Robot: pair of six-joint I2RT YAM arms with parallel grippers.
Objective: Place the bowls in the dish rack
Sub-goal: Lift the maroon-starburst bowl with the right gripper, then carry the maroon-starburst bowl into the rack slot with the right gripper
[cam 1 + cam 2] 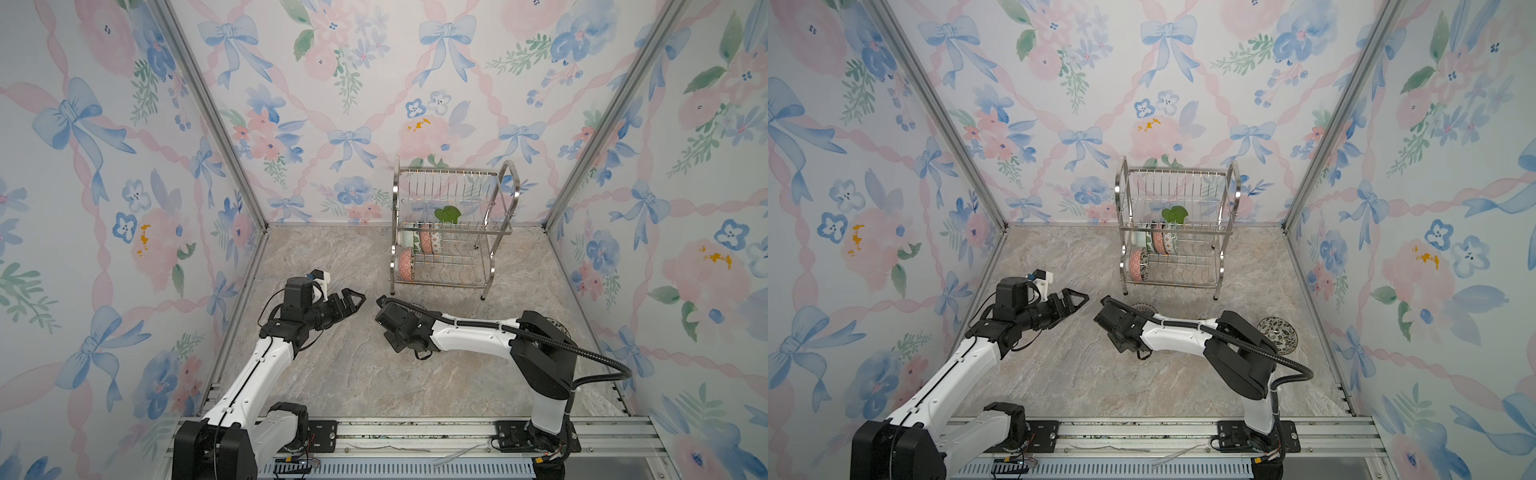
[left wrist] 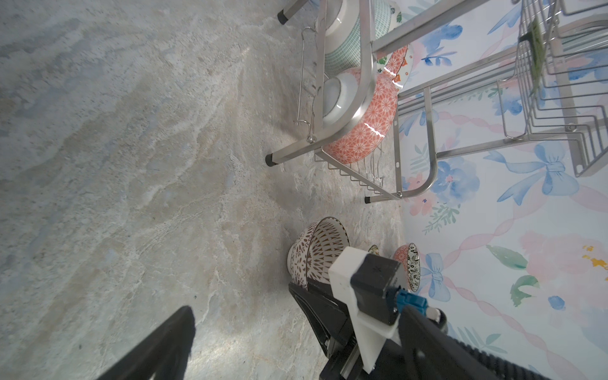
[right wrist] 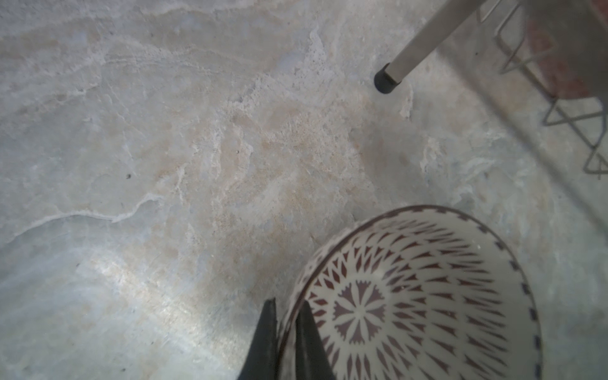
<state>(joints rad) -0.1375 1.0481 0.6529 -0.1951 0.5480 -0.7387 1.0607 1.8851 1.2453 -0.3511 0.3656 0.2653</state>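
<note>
Now the right end effector [image 3: 287,342] pinches the brown-patterned bowl [image 3: 411,296] at its rim

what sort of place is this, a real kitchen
Probably a staged robot test booth: floral wallpaper panels in aluminium framing, two arms bolted to a rail, a dish rack on marble-look tabletop.

A staged robot-lab booth: floral wallpaper panels [image 1: 353,62] in aluminium framing [image 1: 212,112], stone-look table [image 1: 365,382], left arm [image 1: 257,365] and right arm [image 1: 469,332] bolted to a rail [image 1: 415,432].
</note>
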